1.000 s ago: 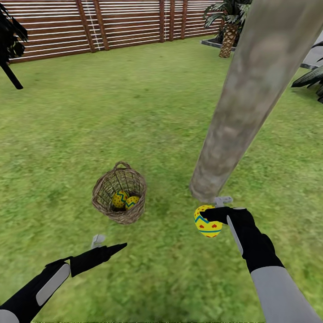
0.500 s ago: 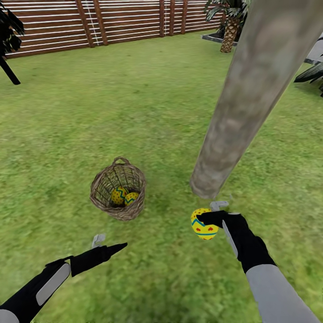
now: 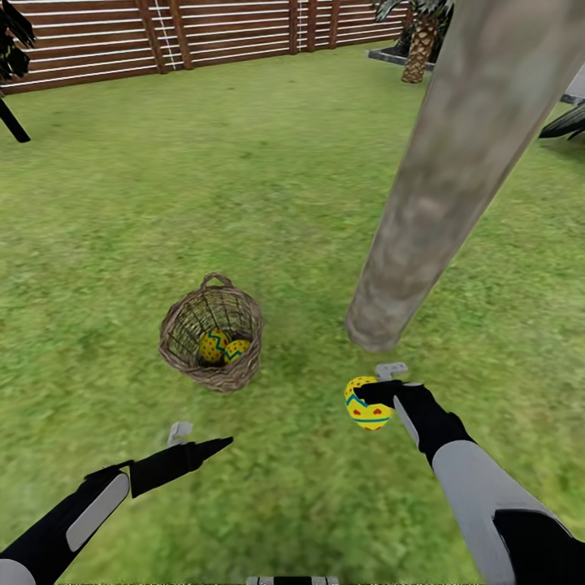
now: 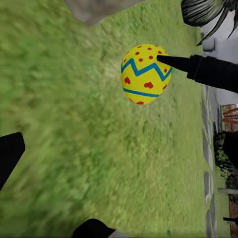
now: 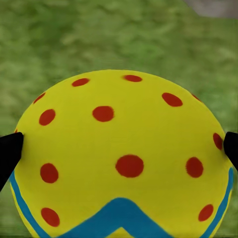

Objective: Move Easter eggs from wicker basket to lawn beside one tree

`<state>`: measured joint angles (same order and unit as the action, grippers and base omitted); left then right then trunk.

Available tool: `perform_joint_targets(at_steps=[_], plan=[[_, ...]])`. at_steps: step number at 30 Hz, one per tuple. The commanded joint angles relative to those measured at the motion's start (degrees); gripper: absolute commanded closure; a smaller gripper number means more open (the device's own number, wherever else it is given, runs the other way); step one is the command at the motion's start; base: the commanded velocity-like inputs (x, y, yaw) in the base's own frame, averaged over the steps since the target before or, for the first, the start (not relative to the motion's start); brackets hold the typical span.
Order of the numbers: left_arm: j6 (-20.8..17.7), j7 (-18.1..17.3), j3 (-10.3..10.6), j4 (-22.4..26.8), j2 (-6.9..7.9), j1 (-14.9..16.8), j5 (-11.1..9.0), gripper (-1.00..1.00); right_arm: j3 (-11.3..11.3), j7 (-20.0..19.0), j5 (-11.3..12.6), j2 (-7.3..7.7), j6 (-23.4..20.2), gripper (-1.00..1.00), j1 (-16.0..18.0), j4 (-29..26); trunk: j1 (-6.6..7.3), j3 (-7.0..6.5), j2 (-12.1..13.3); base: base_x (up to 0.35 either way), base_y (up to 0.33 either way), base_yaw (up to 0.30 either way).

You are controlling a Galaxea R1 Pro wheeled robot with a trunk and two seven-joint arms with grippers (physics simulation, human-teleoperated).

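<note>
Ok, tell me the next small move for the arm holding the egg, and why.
Probably lower the right gripper to the grass and open it. It is shut on an egg near the foot of the tree, apparently well above the ground. Two eggs wait in the basket, and the left gripper is open.

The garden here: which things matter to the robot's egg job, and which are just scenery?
Part of the job:
- Easter egg gripped by the right gripper
- two eggs in the wicker basket
- tree trunk
- lawn

Just scenery:
- wooden fence
- palm
- left gripper, open and idle
</note>
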<state>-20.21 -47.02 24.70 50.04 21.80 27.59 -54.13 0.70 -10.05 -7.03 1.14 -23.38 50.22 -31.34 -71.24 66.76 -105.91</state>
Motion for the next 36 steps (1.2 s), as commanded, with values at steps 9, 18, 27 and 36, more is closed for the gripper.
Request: perform_joint_targets(at_steps=[9, 18, 27, 36], plan=[[0.0, 0.08, 0.18, 0.52, -0.09, -0.08, -0.01, -1.0, 0.0, 2.5, -0.21, 0.0, -0.49, 1.0, 0.5, 0.87, -1.98, 2.44, -3.63, 0.0, 0.0, 0.0], [0.0, 0.09, 0.18, 0.53, -0.18, -0.09, -0.01, -1.0, 0.0, 4.18, -0.61, 0.14, -3.87, 1.0, 0.58, 0.16, -3.96, 4.88, -7.24, 0.0, 0.0, 0.0], [0.04, 0.16, 0.18, 0.52, -0.22, -0.09, -0.01, -1.0, 0.0, 3.99, -0.37, 0.19, -5.33, 1.0, 0.58, -0.81, -5.93, 7.31, -10.85, 0.0, 0.0, 0.0], [0.09, 0.42, 0.18, 0.45, -1.4, -0.09, 0.08, -1.0, 0.0, 3.99, -0.4, 0.07, -8.33, 1.0, 0.58, -1.37, -7.91, 9.75, -14.46, 0.0, 0.0, 0.0]])
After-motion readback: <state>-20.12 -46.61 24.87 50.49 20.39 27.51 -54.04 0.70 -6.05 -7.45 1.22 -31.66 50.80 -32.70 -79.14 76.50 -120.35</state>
